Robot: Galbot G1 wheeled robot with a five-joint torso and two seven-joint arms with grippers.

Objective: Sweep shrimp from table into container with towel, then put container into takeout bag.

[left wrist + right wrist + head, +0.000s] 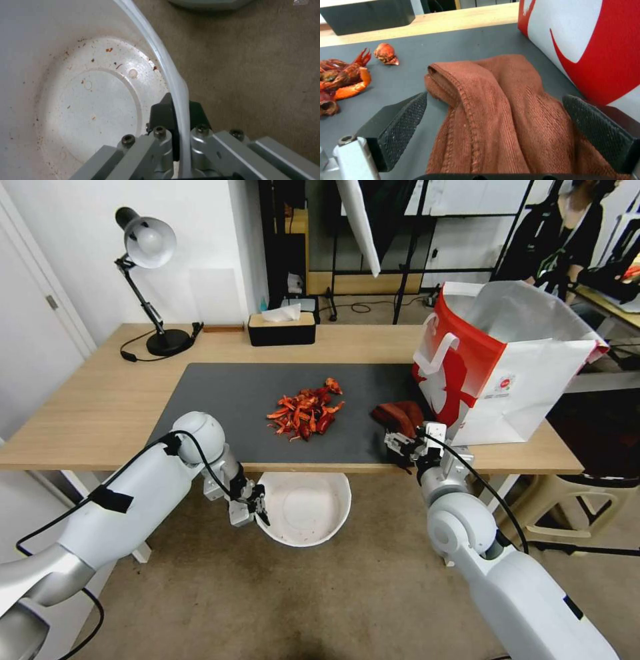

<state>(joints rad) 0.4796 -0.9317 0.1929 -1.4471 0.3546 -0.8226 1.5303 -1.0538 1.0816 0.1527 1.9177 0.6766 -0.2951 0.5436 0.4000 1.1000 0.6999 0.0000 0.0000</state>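
One heap of shrimp point(305, 414) sits mid-mat on the desk point(87, 407), approx. a dozen-plus glossy red-orange curved bits – exact count can't be told, they overlap. One stray piece lies just off the heap on its far side. The right wrist view shows claws and shell heads at close range point(343, 77).

One towel point(399, 417), rust-brown, ribbed knit w/ a stitched hem, bunched in folds near the mat's right end, close to the desk's front edge and right beside the takeout bag point(500, 360). The right gripper point(404, 445) is at that front edge w/ its two black textured pads spread wide, one on each side of the towel point(493, 110) – not squeezing it; the cloth lies loose between them.

One container point(305, 508), round white bowl, is held below the desk's front edge, roughly under the heap. Inside it is white w/ small reddish specks and smears point(90, 97), no shrimp in it. The left gripper point(257, 507) is clamped onto its rim on the robot's left side; in the left wrist view its fingers point(163, 115) pinch the thin white rim, one inside, one outside.

One takeout bag, red-and-white, stands open at the desk's right end, white handle and small red logo facing front.

Also one black tissue box point(281, 328) at the back edge and one desk lamp point(150, 280) toward the back left corner.
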